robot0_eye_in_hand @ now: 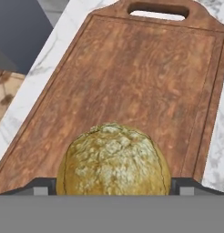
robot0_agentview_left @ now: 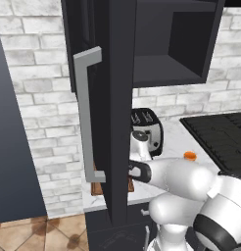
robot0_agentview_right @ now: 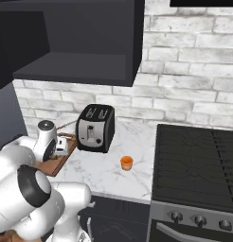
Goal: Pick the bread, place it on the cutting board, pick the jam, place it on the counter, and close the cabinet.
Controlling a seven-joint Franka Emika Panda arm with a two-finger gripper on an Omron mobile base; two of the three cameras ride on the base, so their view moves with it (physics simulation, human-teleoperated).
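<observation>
- The bread point(robot0_eye_in_hand: 114, 159), a round crusty yellowish bun, sits on the cutting board point(robot0_eye_in_hand: 132, 82), at the end away from the handle cutout.
- The fingers point(robot0_eye_in_hand: 114, 185) stand spread wide, one dark tip on each side of the bun; whether they touch it cannot be told from the hand view.
- The reddish-brown board lies flat on the white marble tabletop point(robot0_agentview_right: 104, 175), at its left end, to the left of the black toaster point(robot0_agentview_right: 94, 127).
- In the right base view the board point(robot0_agentview_right: 57, 165) shows beneath the arm's wrist, its near corner reaching toward the front edge of the tabletop.
- The jam point(robot0_agentview_right: 126, 162), a small orange jar, stands upright on the tabletop, to the right of the toaster and nearer the front edge, well apart from the board.
- In the left base view the same jar point(robot0_agentview_left: 190, 156) shows just beyond the arm's white elbow, beside the black stovetop point(robot0_agentview_left: 220, 137).
- The cabinet point(robot0_agentview_left: 166, 44) hangs above the tabletop with its door point(robot0_agentview_left: 112, 108) swung open toward the room, the long grey bar handle point(robot0_agentview_left: 85, 117) facing the left camera.
- The open door hides much of the board and the arm's hand in the left base view.
- The cabinet's visible shelf point(robot0_agentview_right: 76, 66) is dark and in shadow.
</observation>
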